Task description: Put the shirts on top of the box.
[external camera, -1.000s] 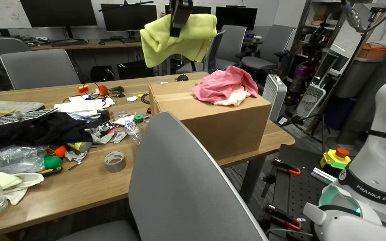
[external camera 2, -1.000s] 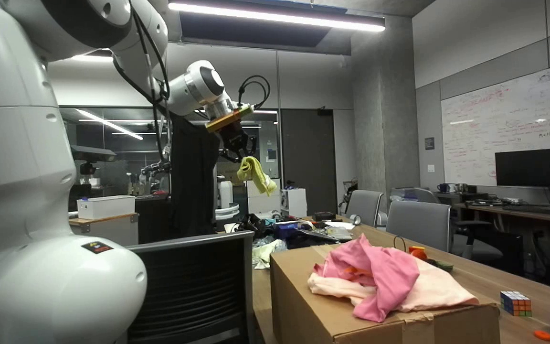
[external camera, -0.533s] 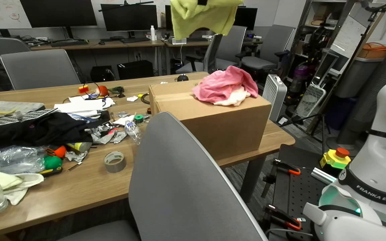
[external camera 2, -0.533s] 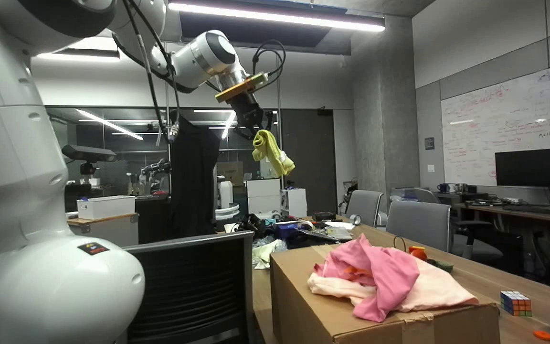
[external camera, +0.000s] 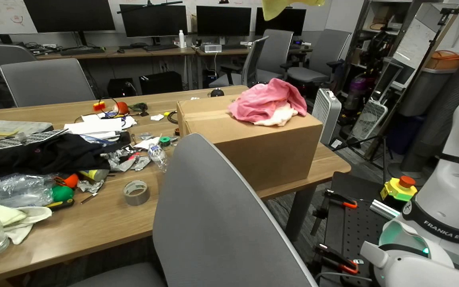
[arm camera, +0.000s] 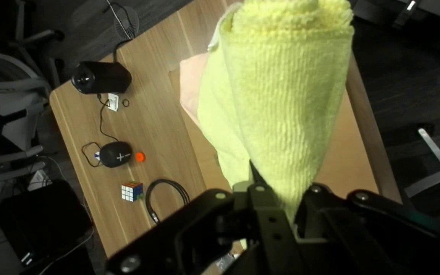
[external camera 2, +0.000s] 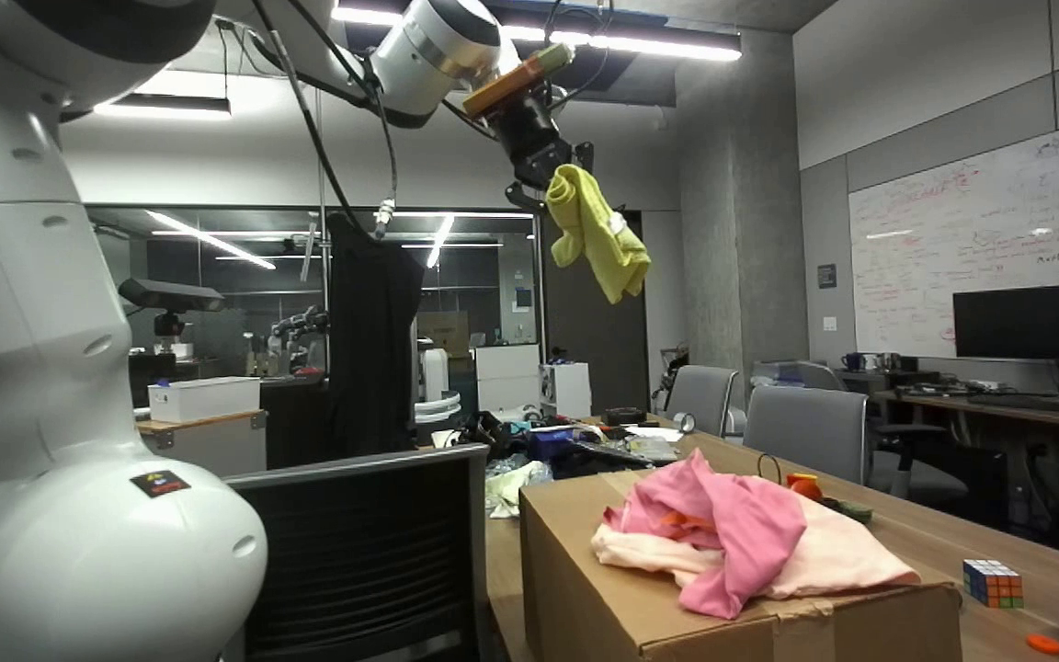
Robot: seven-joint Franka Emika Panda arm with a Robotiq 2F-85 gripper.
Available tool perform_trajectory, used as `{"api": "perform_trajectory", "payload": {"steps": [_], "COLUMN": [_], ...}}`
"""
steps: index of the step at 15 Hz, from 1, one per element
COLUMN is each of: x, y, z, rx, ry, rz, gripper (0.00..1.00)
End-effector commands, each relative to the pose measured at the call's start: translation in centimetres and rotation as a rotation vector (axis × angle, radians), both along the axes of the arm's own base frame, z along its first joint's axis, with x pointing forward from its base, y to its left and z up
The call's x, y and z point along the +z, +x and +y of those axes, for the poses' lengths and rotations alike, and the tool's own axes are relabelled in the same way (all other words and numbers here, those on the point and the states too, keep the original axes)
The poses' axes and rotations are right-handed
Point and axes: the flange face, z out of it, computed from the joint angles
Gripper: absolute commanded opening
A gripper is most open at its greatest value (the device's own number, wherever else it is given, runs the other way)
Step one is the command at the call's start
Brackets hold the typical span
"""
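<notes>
I have the tool [arm camera: 283, 202] pinched narrow on the yellow-green shirt [arm camera: 288, 95], its cloth bunched in the jaws and hanging clear of everything below; in an exterior view it hangs well above the box [external camera 2: 621, 602], with the pink shirt [external camera 2: 750, 533] at about five o'clock from it; in both exterior views that pink one lies crumpled on the box top, over the peach-cream shirt [external camera 2: 842, 556], which spills out beneath; so I judge two of three placed and the carry of the last in hand, the release not yet done; in the wrist view a peach corner peeks out between nine and ten o'clock of the held cloth, and bare cardboard shows toward four o'clock, though whether I am squarely over the box I cannot tell; next I would want to centre above the heap, come down slowly until the hem touches, then spread the jaws; too high a drop could let it slide off onto the bench [external camera: 106, 219].
</notes>
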Motion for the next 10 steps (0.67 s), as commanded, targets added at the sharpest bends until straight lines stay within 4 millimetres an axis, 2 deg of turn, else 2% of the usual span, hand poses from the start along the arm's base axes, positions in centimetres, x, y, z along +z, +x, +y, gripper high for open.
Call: {"api": "perform_trajectory", "payload": {"steps": [1, 10], "x": [1.6, 3.3], "y": [1.7, 6.2], "z": [-1.6, -3.4], "rx": [-0.019, -0.01], "ry": [-0.064, -0.138], "rz": [0.033, 0.125], "gripper": [0.05, 0.05]}}
